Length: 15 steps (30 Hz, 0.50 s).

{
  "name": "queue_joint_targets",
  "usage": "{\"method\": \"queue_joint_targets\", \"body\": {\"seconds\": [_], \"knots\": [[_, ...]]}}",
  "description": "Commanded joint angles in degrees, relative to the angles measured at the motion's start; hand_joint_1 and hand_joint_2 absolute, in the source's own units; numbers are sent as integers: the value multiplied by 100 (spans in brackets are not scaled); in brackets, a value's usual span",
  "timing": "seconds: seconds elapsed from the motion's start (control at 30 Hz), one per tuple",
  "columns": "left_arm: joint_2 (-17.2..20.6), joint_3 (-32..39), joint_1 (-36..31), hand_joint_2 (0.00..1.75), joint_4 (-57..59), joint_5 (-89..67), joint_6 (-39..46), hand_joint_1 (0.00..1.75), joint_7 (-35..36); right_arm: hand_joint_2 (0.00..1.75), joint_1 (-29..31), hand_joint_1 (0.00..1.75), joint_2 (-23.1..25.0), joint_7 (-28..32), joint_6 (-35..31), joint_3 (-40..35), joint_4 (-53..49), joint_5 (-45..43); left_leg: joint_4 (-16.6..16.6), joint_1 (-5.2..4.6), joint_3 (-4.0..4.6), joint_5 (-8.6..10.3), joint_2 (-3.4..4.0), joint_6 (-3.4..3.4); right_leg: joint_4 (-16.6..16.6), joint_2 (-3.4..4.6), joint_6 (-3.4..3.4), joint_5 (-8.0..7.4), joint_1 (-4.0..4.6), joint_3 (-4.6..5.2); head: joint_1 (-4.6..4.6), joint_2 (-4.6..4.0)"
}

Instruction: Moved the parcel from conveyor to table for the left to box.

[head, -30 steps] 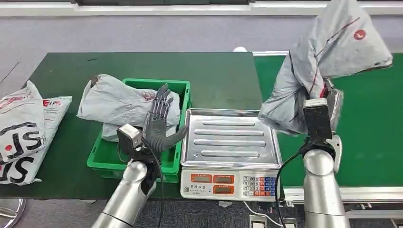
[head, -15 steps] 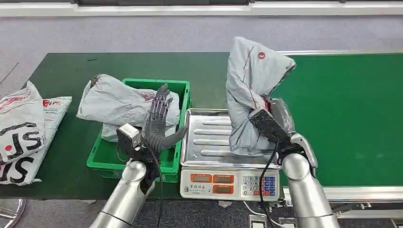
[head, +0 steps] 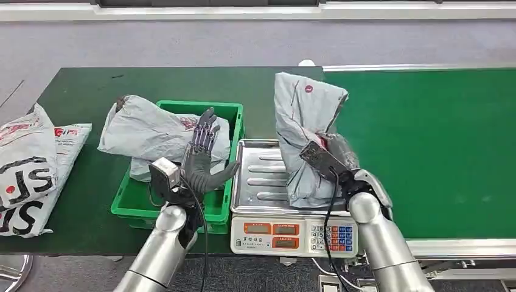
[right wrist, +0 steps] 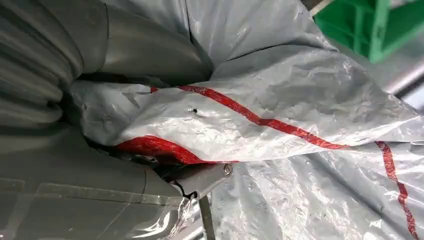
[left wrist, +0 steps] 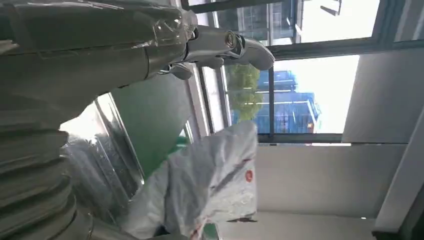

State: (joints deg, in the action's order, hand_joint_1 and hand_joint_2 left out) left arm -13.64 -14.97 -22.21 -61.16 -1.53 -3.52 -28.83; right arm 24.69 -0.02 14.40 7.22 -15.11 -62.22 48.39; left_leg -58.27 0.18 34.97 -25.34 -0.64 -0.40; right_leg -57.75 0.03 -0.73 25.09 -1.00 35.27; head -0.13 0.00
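Note:
My right hand (head: 338,155) grips a grey plastic parcel (head: 304,128) with red stripes, holding it upright over the steel pan of the scale (head: 258,182); its lower end looks to touch the pan. Up close, the right wrist view has the crumpled parcel (right wrist: 280,120) pressed against my right hand (right wrist: 100,165). My left hand (head: 201,159) is raised with fingers spread, holding nothing, over the near right part of the green box (head: 240,115). Another grey parcel (head: 152,131) lies in that box. From the left wrist, the held parcel (left wrist: 215,180) stands beyond the scale pan.
The green conveyor belt (head: 438,140) runs along the right. The dark green table (head: 152,82) carries the box and scale. Two white printed bags (head: 27,170) lie at the table's left edge. The scale's keypad (head: 331,237) faces me at the front.
My right arm swung the parcel left from above the conveyor and lowered it over the scale pan. The left hand has stayed where it was.

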Motion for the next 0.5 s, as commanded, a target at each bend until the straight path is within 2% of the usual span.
{"method": "queue_joint_targets", "body": {"seconds": [0.03,0.5], "knots": [[98,54,-321,175,435,25,28,0,79,175,541,175,-235,240,607,-797,1289,-289,5,4,-14,-1,9,-1,10,5,4,-2,5,-14,0,0],[173,-103,-229,175,289,100,133,0,198,175,502,175,-532,495,1079,-1243,1004,-857,10,3,-26,-4,12,-2,13,6,7,0,5,-24,0,0]]}}
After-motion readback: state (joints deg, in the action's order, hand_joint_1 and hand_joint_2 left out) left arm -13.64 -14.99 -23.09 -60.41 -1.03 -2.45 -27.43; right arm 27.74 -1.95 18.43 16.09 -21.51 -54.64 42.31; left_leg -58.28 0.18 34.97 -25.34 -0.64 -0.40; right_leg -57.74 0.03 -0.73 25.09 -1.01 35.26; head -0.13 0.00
